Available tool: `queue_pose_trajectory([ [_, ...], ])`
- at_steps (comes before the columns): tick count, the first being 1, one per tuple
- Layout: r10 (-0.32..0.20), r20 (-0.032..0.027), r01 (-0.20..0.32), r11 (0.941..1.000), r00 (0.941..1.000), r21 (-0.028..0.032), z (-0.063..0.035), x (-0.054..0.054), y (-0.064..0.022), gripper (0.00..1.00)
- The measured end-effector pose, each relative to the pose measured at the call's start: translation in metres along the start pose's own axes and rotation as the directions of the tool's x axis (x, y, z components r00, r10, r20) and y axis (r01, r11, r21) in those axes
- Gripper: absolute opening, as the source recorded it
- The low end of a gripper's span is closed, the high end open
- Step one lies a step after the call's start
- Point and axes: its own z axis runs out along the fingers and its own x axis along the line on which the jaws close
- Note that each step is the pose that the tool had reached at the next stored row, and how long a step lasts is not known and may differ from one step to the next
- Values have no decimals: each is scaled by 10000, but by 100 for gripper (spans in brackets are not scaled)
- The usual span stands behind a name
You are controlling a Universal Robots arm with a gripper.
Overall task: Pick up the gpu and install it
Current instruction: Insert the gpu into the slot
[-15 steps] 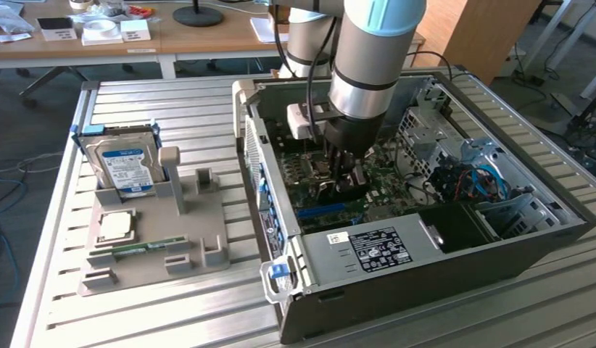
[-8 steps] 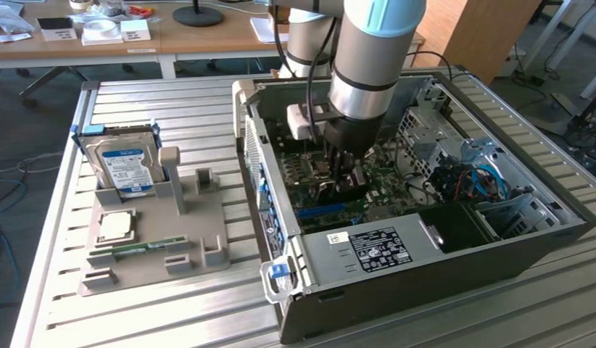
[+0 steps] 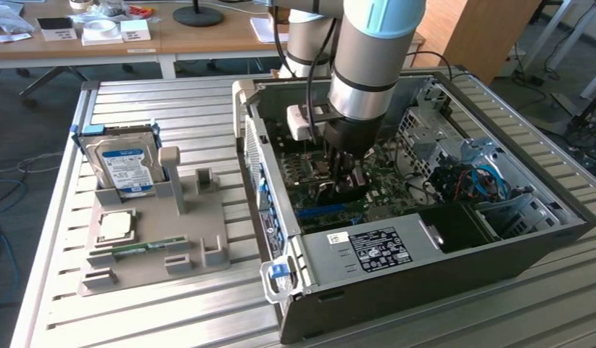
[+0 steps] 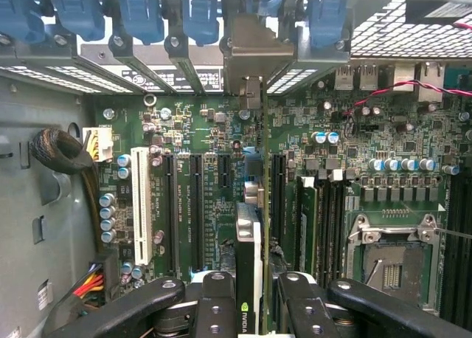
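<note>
Inside the open computer case (image 3: pixel 424 261), the arm (image 3: pixel 370 51) points straight down, claw (image 4: pixel 253 288) pinching the gpu (image 4: pixel 248 238).

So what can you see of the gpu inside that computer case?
The gpu is a thin card seen edge-on: dark face, pale edge, green logo near the end effector, whose fingers clamp it. It stands on edge over the green motherboard, between long black slots, far end towards the case's rear brackets. Whether it's seated can't be told.
</note>
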Motion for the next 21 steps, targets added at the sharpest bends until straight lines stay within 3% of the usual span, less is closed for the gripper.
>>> queue_pose_trajectory([
  [21, 0, -1, 0, 10000, 10000, 1, 35, 3, 12, 27],
])
